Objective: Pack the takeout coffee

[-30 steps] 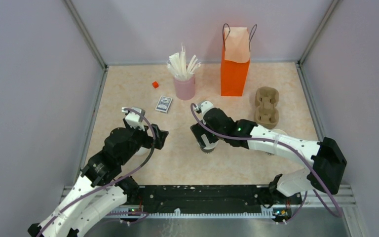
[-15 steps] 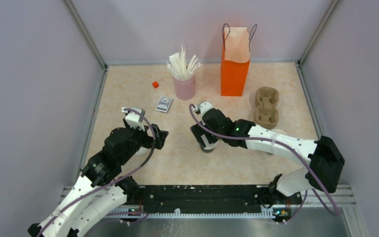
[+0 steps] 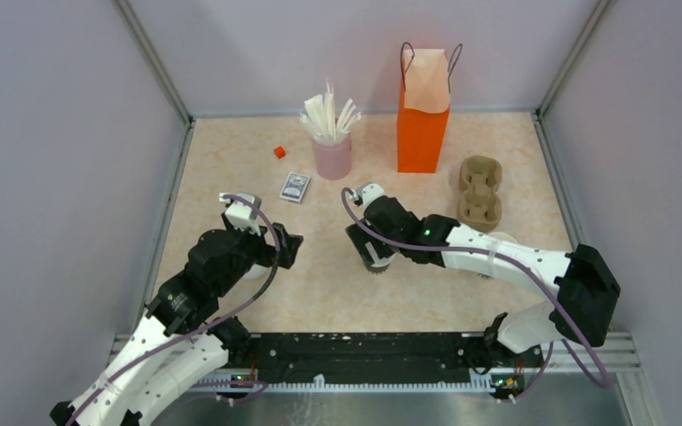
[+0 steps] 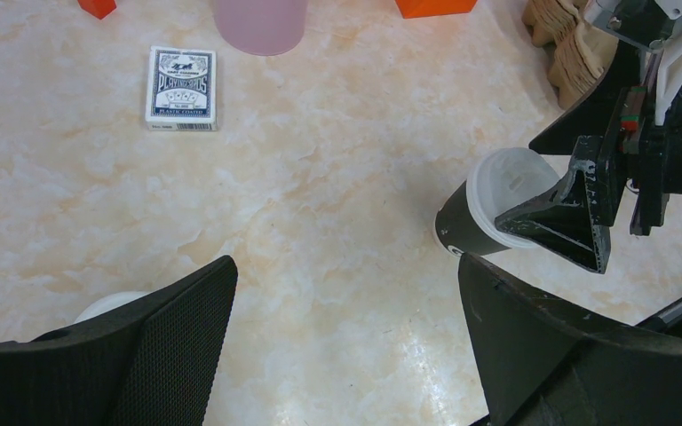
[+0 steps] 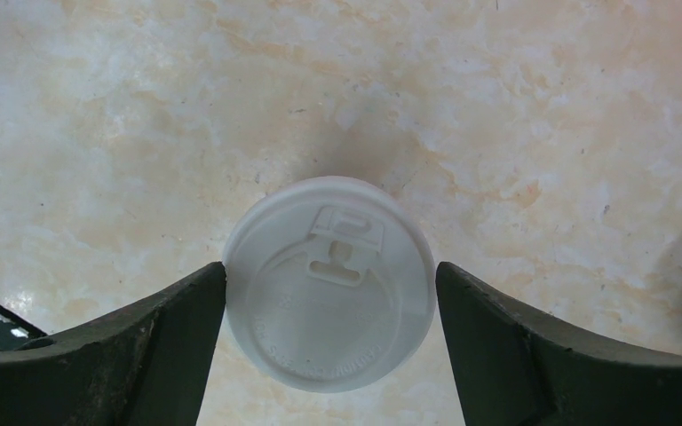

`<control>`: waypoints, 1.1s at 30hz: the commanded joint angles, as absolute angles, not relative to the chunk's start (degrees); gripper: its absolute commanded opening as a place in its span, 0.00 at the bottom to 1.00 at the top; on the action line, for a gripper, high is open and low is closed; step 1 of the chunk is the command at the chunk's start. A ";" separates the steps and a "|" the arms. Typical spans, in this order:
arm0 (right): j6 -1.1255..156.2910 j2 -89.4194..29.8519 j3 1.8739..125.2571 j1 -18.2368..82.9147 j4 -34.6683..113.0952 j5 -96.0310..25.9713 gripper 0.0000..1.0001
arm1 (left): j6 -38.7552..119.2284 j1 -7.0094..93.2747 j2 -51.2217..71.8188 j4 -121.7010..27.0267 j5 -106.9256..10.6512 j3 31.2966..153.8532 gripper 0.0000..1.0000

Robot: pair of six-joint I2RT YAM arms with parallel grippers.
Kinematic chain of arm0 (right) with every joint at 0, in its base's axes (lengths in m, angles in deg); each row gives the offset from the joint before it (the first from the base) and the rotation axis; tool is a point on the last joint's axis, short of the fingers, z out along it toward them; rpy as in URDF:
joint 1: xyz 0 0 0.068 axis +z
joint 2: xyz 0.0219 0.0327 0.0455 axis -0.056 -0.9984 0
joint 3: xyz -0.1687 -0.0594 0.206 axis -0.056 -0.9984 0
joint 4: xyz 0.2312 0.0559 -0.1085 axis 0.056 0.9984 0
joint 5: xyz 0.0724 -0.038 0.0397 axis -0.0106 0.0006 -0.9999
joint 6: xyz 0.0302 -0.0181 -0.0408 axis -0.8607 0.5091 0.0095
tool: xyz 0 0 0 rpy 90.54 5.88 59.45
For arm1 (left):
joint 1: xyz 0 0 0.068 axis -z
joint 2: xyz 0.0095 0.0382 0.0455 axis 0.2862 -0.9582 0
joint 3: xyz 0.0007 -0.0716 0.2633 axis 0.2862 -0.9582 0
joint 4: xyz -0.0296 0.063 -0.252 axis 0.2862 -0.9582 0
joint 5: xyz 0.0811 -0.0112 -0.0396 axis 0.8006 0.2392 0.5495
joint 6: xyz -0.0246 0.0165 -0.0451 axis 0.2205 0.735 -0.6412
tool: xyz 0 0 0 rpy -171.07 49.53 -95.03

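Seeing takeout coffee [image 4: 469,229] upright near mid-desk [image 3: 320,297], white lid on. Got right hand [image 5: 330,275] down over it, fingers [image 5: 160,342] apart either side of the lid: touching the rim at 9 o'clock in the wrist view, sliver of gap at 3. Can't confirm any squeeze. Got left hand [image 4: 346,266] at 9 o'clock of the cup, well apart, spread wide. Spotted orange bag [image 3: 422,138] at 1 o'clock of the cup, cup carrier [image 3: 479,191] at 2, pink holder [image 3: 332,160] at 11, card deck [image 3: 295,186] at 10.
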State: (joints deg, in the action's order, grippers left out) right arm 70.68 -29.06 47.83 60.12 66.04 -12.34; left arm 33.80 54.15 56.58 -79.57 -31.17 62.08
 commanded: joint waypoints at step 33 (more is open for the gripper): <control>58.31 -8.58 47.31 43.20 82.45 -7.64 0.99 | 34.59 54.21 56.51 -77.99 -31.97 61.77 0.99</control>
State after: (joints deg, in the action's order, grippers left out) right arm 59.49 -11.88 39.31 43.55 80.97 -7.34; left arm 33.97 54.15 56.56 -79.55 -31.47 61.97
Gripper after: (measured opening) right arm 0.975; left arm 0.987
